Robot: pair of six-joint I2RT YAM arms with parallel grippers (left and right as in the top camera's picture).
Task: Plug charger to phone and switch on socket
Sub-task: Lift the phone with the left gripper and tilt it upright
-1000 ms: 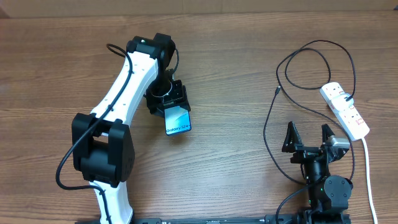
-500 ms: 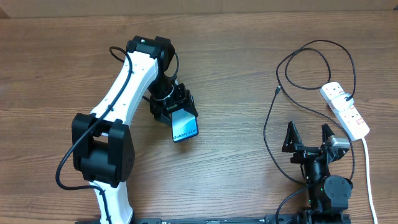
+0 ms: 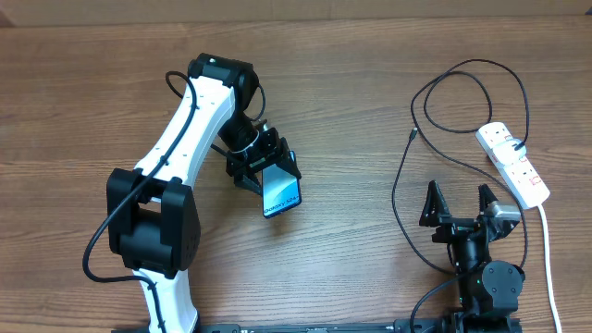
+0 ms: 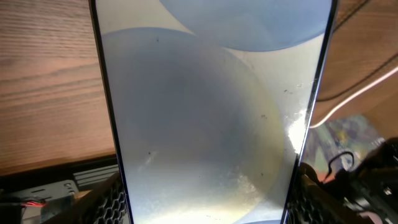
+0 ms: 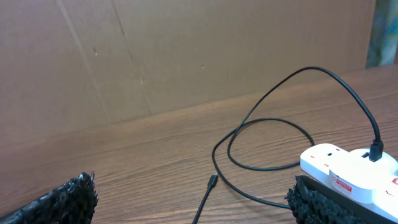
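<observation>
My left gripper point(image 3: 265, 168) is shut on the phone point(image 3: 281, 192), whose lit blue-and-white screen faces up near the table's middle; the screen fills the left wrist view point(image 4: 211, 112). The charger point(image 3: 400, 185), a thin black cable, loops at the right, its small connector point(image 3: 411, 136) lying free on the table and its plug point(image 3: 521, 146) in the socket point(image 3: 514, 164), a white power strip. My right gripper point(image 3: 457, 203) is open and empty near the front edge, below the strip. In the right wrist view the connector point(image 5: 212, 182) lies between my fingers, the strip point(image 5: 351, 171) at right.
The strip's thick white lead point(image 3: 549, 254) runs down the right edge toward the front. A cardboard wall point(image 5: 186, 56) stands behind the table.
My left gripper has carried the phone right and toward the front, turning it slightly. The right arm, cable and strip have not moved.
</observation>
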